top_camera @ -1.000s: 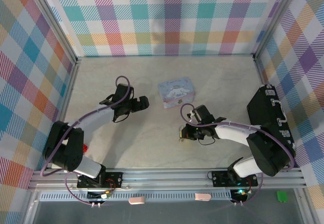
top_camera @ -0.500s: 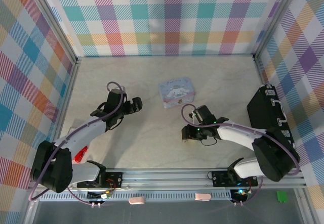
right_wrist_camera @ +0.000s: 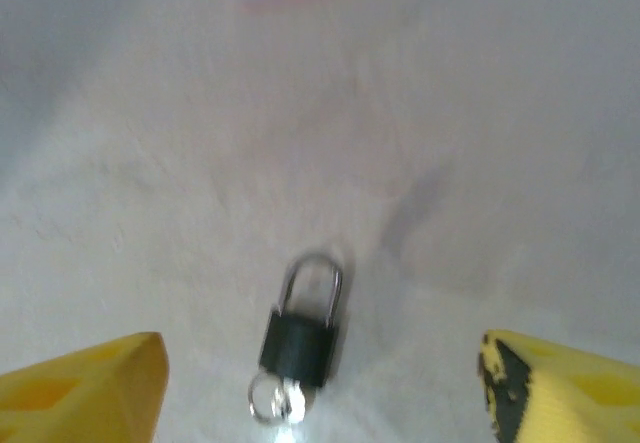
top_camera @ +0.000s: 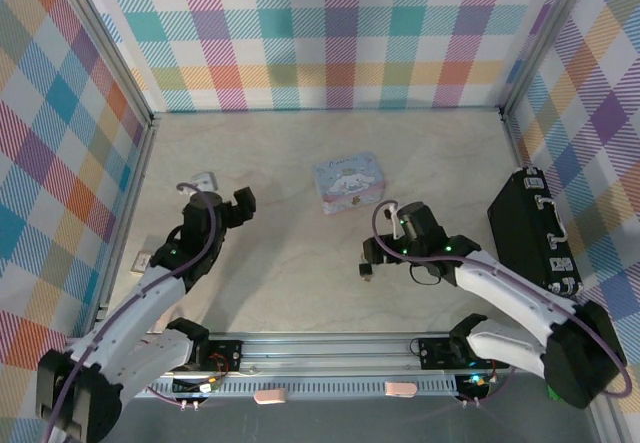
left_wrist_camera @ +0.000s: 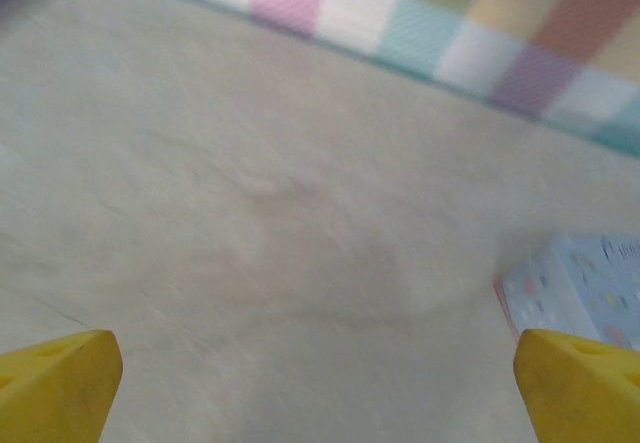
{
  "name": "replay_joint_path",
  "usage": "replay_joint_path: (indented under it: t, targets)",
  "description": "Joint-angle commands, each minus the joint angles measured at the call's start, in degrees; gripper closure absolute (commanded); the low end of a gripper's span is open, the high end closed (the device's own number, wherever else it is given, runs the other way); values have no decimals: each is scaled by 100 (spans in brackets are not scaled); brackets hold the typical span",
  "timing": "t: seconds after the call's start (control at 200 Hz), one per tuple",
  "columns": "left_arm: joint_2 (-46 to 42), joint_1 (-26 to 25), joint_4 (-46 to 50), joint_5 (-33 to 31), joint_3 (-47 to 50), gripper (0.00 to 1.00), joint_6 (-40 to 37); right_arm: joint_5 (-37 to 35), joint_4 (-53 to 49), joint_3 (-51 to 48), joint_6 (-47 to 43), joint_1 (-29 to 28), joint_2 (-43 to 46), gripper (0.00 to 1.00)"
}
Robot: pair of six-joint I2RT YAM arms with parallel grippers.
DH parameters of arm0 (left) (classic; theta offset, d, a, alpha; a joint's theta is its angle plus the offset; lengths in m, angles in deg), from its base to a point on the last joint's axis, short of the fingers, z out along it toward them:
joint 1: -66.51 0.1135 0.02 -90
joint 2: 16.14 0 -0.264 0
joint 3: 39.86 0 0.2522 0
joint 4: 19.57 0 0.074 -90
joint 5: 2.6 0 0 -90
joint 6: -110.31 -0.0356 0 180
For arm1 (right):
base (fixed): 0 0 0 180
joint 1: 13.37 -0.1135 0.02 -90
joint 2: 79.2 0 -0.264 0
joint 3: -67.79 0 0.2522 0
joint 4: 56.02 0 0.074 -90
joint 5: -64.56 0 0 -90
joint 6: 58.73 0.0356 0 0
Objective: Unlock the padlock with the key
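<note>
The padlock [right_wrist_camera: 298, 348] lies flat on the table: a dark body with a thin silver shackle [right_wrist_camera: 312, 285] whose two legs both meet the body. The key [right_wrist_camera: 290, 403] with its small ring sits at the bottom of the body and looks pushed in. My right gripper [right_wrist_camera: 320, 368] is open, its yellow fingertips [right_wrist_camera: 95, 388] wide on either side of the padlock and not touching it. From above, the right gripper [top_camera: 374, 253] hovers just over the padlock [top_camera: 366, 274]. My left gripper [top_camera: 240, 202] is open over bare table at the left, holding nothing.
A pale-blue cartoon tin [top_camera: 349, 182] stands behind the padlock, and its corner [left_wrist_camera: 580, 288] shows by my left gripper's right finger. A black case [top_camera: 530, 228] lies along the right wall. Two small pale objects [top_camera: 205, 178] [top_camera: 143, 260] lie near the left wall.
My right gripper has opened, let go of the padlock and drawn back a little. The left arm has swung left, away from the middle of the table.
</note>
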State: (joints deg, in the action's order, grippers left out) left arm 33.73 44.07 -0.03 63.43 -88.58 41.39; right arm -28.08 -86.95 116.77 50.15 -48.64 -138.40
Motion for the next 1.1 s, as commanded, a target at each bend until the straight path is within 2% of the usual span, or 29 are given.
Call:
replay_joint_path:
  t: [0.0,0.125,0.19,0.28,0.355,0.425,0.525,0.575,0.64,0.78,0.86,0.95,1.01,1.06,1.095]
  targets:
    - [-240,20,-91,-1527,173,0,-309,-1234,1227,96,-973,31,372,2]
    - [-114,21,53,-1947,-37,0,-552,-2359,2663,-129,-1950,152,119,1]
    - [52,20,-66,-2216,-131,0,-571,-2477,2739,71,-2190,336,-153,1]
    - [449,29,-530,-2195,-191,0,-952,-2651,2712,272,-2222,611,-498,1]
    - [1138,37,-1321,-2517,-126,0,-1674,-2633,2789,237,-2136,919,-678,1]
    - [1878,102,-921,-2708,-452,0,-1581,-2645,2993,45,-1985,1247,-788,1]
    - [2443,132,-978,-2399,-489,0,-1514,-2488,3221,-238,-1958,1672,-871,1]
    - [2546,158,-1690,-2300,-133,0,-1713,-2401,3413,-389,-2033,1807,-910,1]
    - [2752,250,-2964,-1854,343,0,-2246,-2282,3734,-567,-2052,1967,-1021,1]
    - [3326,562,-3497,-1439,340,0,-2332,-1969,4431,-883,-1940,2305,-1514,1]
    - [3588,751,-4451,-1259,657,0,-2507,-1927,4692,-976,-1907,2436,-1786,1]
    - [3817,1094,-5271,-468,1016,0,-2385,-1662,5068,-1094,-2015,2599,-1805,1]
    - [3743,1204,-5045,-204,1001,0,-2286,-1477,5506,-1225,-2067,2752,-1829,1]
    - [3771,1245,-5400,20,1159,0,-2339,-1223,5850,-1321,-2089,2884,-1881,1]
    - [3726,1294,-5468,191,1248,0,-2315,-944,5736,-1270,-2001,2992,-1892,1]
